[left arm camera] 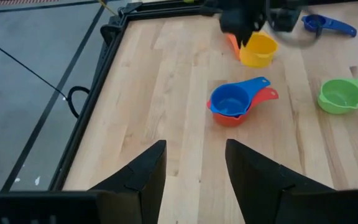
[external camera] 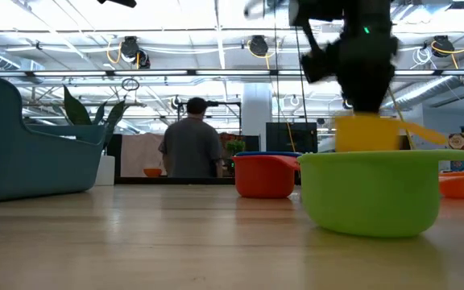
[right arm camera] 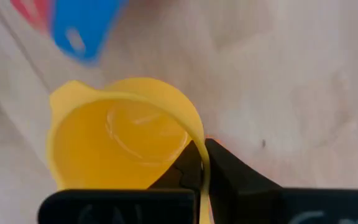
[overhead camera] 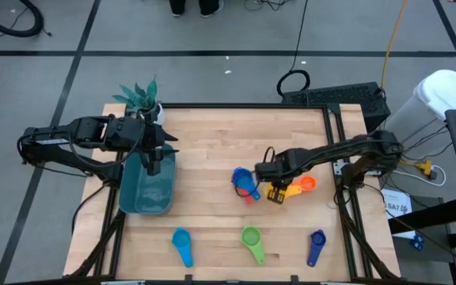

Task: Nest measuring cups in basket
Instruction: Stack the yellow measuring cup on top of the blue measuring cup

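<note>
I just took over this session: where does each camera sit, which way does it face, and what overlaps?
High: overhead, straight down; both arms, basket under the left gripper.
Low: table height, across into the room; green cup up close, an arm above.
Left wrist: past its open fingers over the table.
Right wrist: right gripper shut on the yellow cup rim.
Shared: all four show the yellow cup.

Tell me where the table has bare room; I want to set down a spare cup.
Bare wood lies between the basket and the blue-on-red cup stack, and across the far side. It is crowded around the yellow cup and orange cup; three cups line the near edge.
</note>
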